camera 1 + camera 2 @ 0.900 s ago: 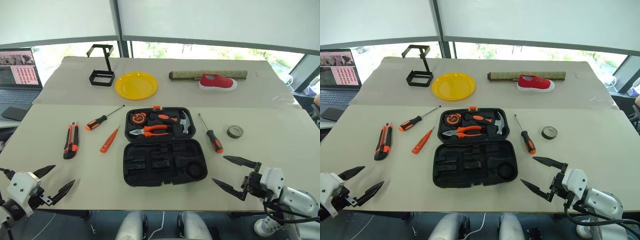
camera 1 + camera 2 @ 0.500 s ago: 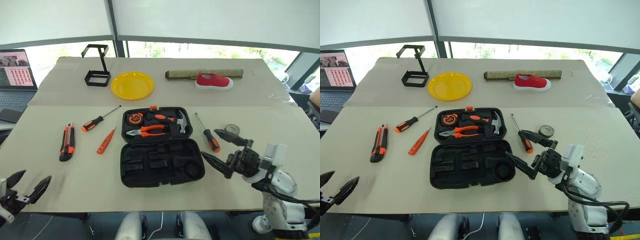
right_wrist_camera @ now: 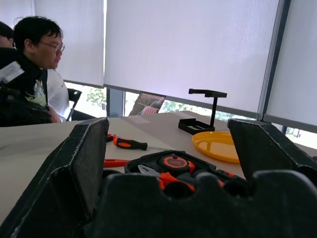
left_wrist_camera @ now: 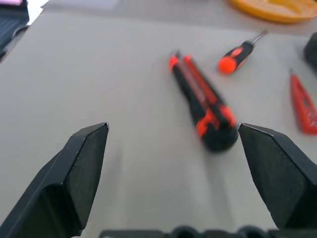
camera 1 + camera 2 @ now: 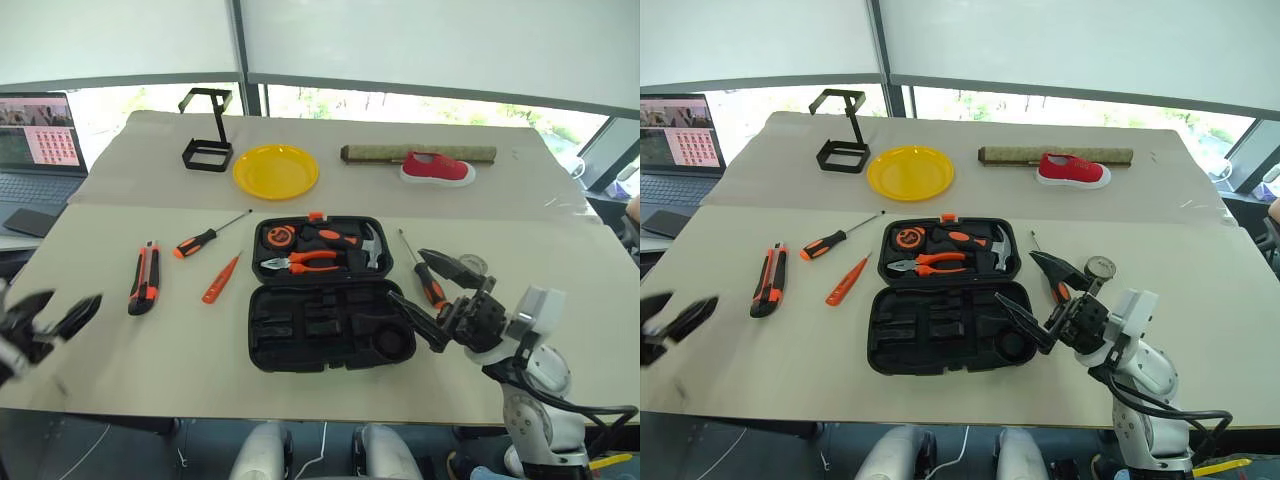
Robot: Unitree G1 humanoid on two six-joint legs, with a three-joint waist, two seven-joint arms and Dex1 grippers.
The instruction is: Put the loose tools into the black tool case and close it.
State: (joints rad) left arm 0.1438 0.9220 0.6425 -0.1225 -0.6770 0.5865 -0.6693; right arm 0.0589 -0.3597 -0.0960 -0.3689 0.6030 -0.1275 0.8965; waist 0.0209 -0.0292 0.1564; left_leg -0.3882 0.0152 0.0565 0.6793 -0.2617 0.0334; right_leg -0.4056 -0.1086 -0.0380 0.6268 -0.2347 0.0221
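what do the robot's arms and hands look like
Each hand has two black, tapered fingers that end in points; seen from the wrists they are thick matte black wedges. The right hand sits on a black mechanism joined to a white and light grey wrist housing, with rounded silver-grey arm shells below and black cables looping beside the forearm. The left hand shows the same black pointed fingers.

Your left gripper (image 5: 48, 316) low at the left, right gripper (image 5: 430, 290) raised, both spread wide, empty.
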